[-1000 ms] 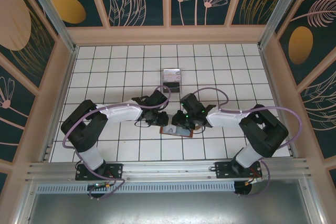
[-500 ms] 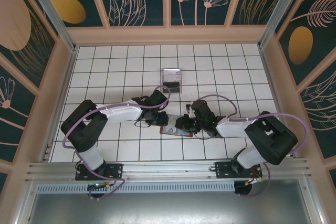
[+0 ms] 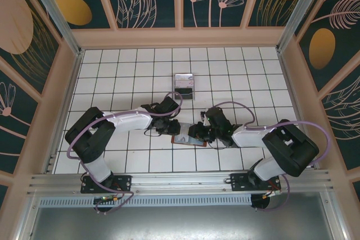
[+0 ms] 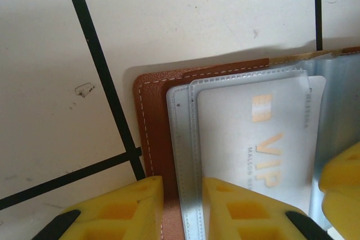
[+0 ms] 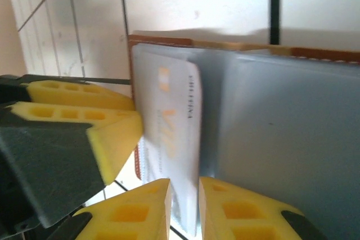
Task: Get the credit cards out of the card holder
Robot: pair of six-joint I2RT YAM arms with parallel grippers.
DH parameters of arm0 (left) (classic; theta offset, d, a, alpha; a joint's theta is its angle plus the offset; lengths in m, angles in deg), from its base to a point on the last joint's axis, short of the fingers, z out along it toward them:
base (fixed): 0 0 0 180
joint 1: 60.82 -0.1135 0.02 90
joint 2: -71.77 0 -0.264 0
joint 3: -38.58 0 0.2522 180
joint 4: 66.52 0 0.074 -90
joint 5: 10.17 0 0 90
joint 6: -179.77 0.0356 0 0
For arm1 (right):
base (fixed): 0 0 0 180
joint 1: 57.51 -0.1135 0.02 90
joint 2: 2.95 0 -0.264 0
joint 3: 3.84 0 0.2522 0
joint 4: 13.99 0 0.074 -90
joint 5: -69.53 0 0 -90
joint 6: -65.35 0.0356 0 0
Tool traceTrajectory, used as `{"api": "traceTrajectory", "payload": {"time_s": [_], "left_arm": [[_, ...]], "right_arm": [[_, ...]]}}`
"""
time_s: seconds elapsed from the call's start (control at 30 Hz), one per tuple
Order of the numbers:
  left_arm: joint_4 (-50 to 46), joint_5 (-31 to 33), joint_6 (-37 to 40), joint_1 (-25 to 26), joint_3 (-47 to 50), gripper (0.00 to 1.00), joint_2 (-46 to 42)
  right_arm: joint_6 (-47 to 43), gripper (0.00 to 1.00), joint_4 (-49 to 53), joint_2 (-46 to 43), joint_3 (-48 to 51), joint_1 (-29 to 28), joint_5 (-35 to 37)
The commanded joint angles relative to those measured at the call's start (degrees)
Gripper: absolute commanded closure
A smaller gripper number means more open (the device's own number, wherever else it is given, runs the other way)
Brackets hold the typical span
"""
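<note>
The tiled table has open room on every side of the work, out to the low walls. A clear box stands well apart on the far side. Both arms fold elbows-out and reach inward, meeting near the middle. The brown card holder lies open and flat between them.

The left gripper is parted over the card holder's stitched edge and a clear sleeve. The whitish VIP credit card lies just beside it.

The right gripper has its jaws nearly together around that credit card's edge. Whether it actually pinches the card I cannot tell.
</note>
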Motion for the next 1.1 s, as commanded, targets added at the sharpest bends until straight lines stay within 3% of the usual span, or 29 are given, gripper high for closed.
{"api": "traceTrajectory", "payload": {"time_s": [0.0, 0.5, 0.83, 1.07], "left_arm": [[-2.7, 0.7, -0.9, 0.0, 1.4, 0.74, 0.3], [-3.0, 0.6, -0.4, 0.0, 0.9, 0.74, 0.5], [-3.0, 0.6, -0.4, 0.0, 0.8, 0.74, 0.4], [-3.2, 0.6, -0.5, 0.1, 0.8, 0.74, 0.3]], "right_arm": [[-1.2, 0.78, 4.7, 1.5, -2.9, 0.4, 1.6], [-2.6, 0.78, 8.0, 4.1, -6.6, -0.1, 1.8], [-0.1, 0.84, -5.7, 2.2, -1.6, 0.0, -2.6], [0.2, 0.87, -8.1, 0.4, 0.0, 0.0, -2.7]]}}
